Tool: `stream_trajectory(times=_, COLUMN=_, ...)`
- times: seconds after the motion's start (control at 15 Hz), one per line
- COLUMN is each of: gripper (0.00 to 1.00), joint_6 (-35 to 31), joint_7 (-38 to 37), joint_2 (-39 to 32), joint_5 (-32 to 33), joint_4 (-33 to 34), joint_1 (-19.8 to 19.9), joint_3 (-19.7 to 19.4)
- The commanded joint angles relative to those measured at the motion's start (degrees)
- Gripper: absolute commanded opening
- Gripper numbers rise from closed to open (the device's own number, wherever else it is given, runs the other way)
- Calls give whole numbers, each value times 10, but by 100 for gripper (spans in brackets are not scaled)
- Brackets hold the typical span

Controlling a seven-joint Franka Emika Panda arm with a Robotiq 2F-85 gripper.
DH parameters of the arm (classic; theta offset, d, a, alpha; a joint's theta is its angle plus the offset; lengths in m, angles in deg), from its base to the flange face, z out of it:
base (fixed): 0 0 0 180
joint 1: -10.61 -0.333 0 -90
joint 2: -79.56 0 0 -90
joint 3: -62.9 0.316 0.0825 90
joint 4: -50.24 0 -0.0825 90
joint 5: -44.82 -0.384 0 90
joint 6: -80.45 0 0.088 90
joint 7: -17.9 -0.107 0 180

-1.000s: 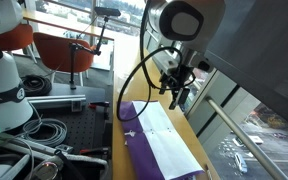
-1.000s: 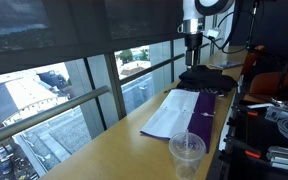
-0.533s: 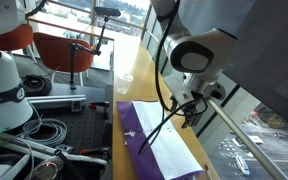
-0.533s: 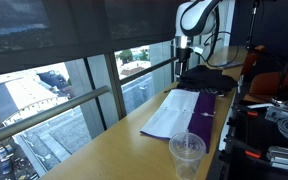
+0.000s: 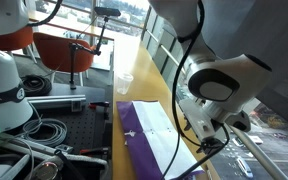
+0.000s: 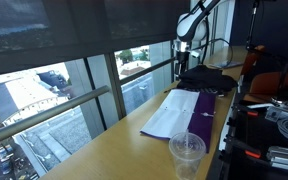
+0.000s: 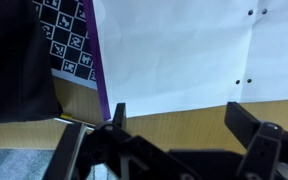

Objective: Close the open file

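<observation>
The purple file (image 5: 135, 135) lies open and flat on the wooden table, its white sheets (image 5: 165, 135) facing up. It also shows in an exterior view (image 6: 208, 112) and in the wrist view, where the white paper (image 7: 184, 50) fills the top and a purple edge (image 7: 98, 70) runs down its left side. My gripper (image 7: 182, 125) is open and empty, its two fingers spread over bare wood just beyond the paper's edge on the window side. It also shows in both exterior views (image 5: 212, 143) (image 6: 181, 60).
A dark object with white dots (image 6: 207, 79) lies past the file's far end. A clear plastic cup (image 6: 187, 153) stands at the near end of the table (image 6: 134, 145). A checker-marked board (image 7: 68, 38) lies beside the file. The window rail (image 6: 74, 105) runs along the table.
The arm has swung along the window side of the table and come lower, so the gripper now hangs over the table edge beside the white sheets. The file has not moved.
</observation>
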Motion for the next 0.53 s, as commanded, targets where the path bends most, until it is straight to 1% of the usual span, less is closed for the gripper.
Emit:
stream_trajectory(times=0.0, gripper=100, joint_6=40, joint_7=26, joint_2=-59, joint_5=-19, joint_4=80, joint_1=36, joint_3=14)
stream_trajectory(times=0.27, gripper=100, joint_6=61, joint_7=32, joint_2=-117, joint_5=-15, joint_4=143, joint_1=52, joint_3=16)
stream_trajectory(times=0.47, gripper=100, joint_6=74, joint_7=33, joint_2=-148, joint_5=-11, joint_4=173, joint_1=55, joint_3=21)
